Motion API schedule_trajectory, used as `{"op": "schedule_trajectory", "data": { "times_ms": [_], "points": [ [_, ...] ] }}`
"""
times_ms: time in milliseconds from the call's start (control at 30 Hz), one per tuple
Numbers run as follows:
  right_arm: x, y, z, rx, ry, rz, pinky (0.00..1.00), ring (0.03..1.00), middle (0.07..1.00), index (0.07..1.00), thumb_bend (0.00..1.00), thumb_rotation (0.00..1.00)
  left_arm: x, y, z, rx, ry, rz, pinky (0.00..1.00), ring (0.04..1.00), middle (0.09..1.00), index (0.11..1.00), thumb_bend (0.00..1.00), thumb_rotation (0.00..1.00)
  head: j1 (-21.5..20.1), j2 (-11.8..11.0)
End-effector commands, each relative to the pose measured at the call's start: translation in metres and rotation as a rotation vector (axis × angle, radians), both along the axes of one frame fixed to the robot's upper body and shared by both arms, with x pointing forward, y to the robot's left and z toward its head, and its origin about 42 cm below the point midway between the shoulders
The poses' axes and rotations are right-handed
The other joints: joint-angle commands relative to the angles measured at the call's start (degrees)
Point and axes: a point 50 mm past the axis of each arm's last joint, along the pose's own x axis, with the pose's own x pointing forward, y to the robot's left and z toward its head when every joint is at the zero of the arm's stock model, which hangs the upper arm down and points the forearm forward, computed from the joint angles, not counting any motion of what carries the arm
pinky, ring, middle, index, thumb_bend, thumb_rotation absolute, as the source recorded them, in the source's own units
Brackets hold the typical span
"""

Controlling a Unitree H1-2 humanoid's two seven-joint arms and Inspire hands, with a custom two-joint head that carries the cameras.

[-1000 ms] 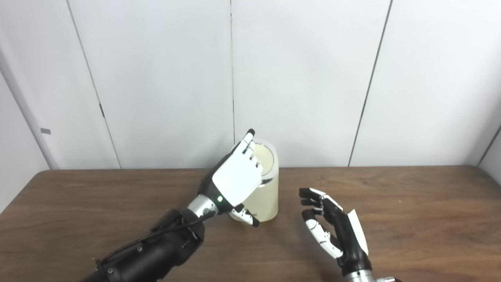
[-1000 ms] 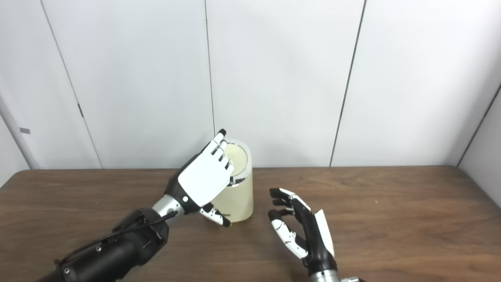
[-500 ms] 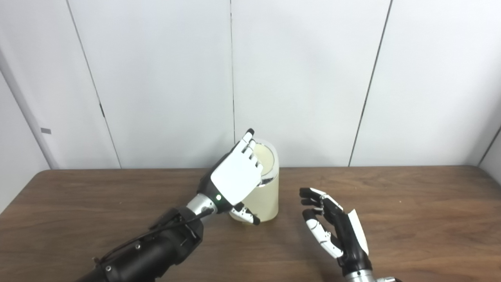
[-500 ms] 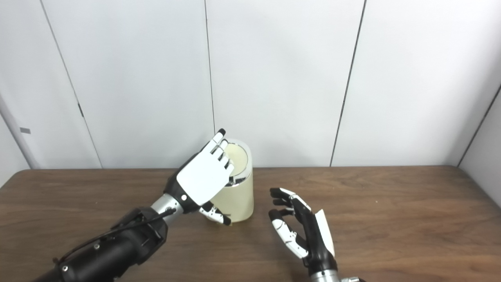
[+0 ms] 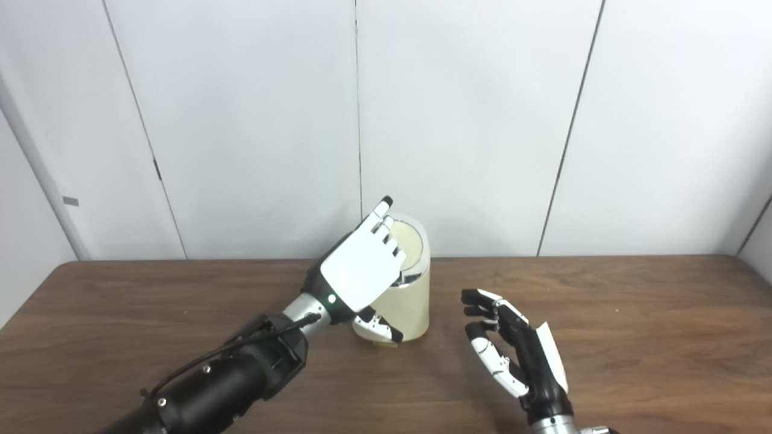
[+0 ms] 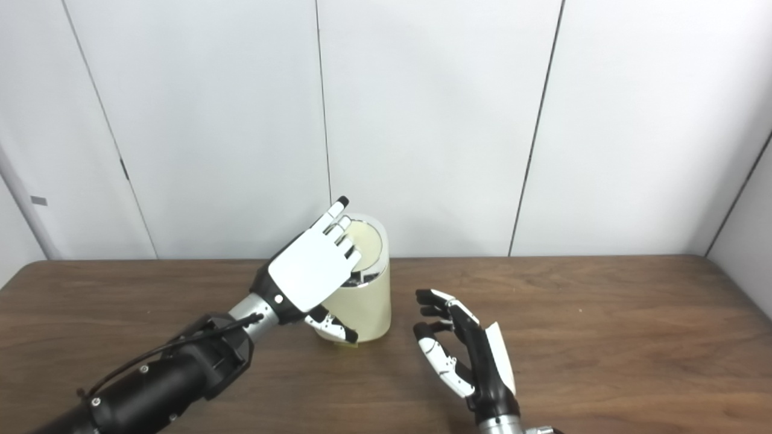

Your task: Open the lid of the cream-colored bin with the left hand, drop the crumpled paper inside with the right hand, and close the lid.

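No legible text, label, brand, number or sign is found in either view. The cream-colored bin (image 5: 405, 301) carries no readable marking on its visible wall. The backs of the left robot hand (image 5: 360, 278) and right robot hand (image 5: 518, 355) are plain. A small grey tag on the wall panel (image 5: 70, 201) is too small to read.

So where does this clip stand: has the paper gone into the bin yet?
Probably, though the paper itself cannot be seen. Done: no crumpled paper shows on the table, and the right hand is open and holds nothing. In hand: the left hand is open at the top of the cream-colored bin, over its lid. Left: whether the lid is fully shut cannot be told.
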Motion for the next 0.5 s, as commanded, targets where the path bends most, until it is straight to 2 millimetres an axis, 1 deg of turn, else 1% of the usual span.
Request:
{"op": "schedule_trajectory", "data": {
  "times_ms": [0,67,133,267,367,467],
  "points": [
    [0.01,0.007,0.007,-0.002,-0.053,0.005,0.61,0.73,0.758,0.753,0.23,0.71,-0.047,0.027,-0.117,0.242,0.514,-0.083,1.0,0.833,0.747,0.736,0.79,0.94,0.18,-0.02],
    [0.01,0.007,0.006,-0.002,-0.051,0.004,0.62,0.731,0.76,0.756,0.23,0.71,-0.045,0.026,-0.112,0.19,0.496,-0.063,1.0,0.837,0.755,0.747,0.76,0.95,0.26,-0.03],
    [0.009,0.007,0.006,-0.003,-0.054,0.006,0.61,0.729,0.756,0.752,0.22,0.69,-0.042,0.024,-0.107,0.14,0.474,-0.039,1.0,0.853,0.791,0.787,0.73,0.97,0.17,-0.09],
    [0.01,0.007,0.005,-0.006,-0.049,0.003,0.61,0.726,0.754,0.751,0.21,0.67,-0.036,0.022,-0.096,0.051,0.452,0.017,1.0,0.879,0.831,0.821,0.71,0.97,0.23,-0.15],
    [0.01,0.007,0.004,0.004,-0.053,0.004,0.61,0.724,0.754,0.75,0.19,0.59,-0.031,0.021,-0.089,0.01,0.442,0.065,1.0,0.896,0.851,0.834,0.69,0.98,0.1,-0.16],
    [0.01,0.007,0.004,-0.004,-0.058,0.006,0.61,0.722,0.754,0.749,0.19,0.6,-0.028,0.019,-0.083,-0.014,0.441,0.108,1.0,0.912,0.869,0.852,0.69,0.98,0.17,-0.18]
  ]
}}
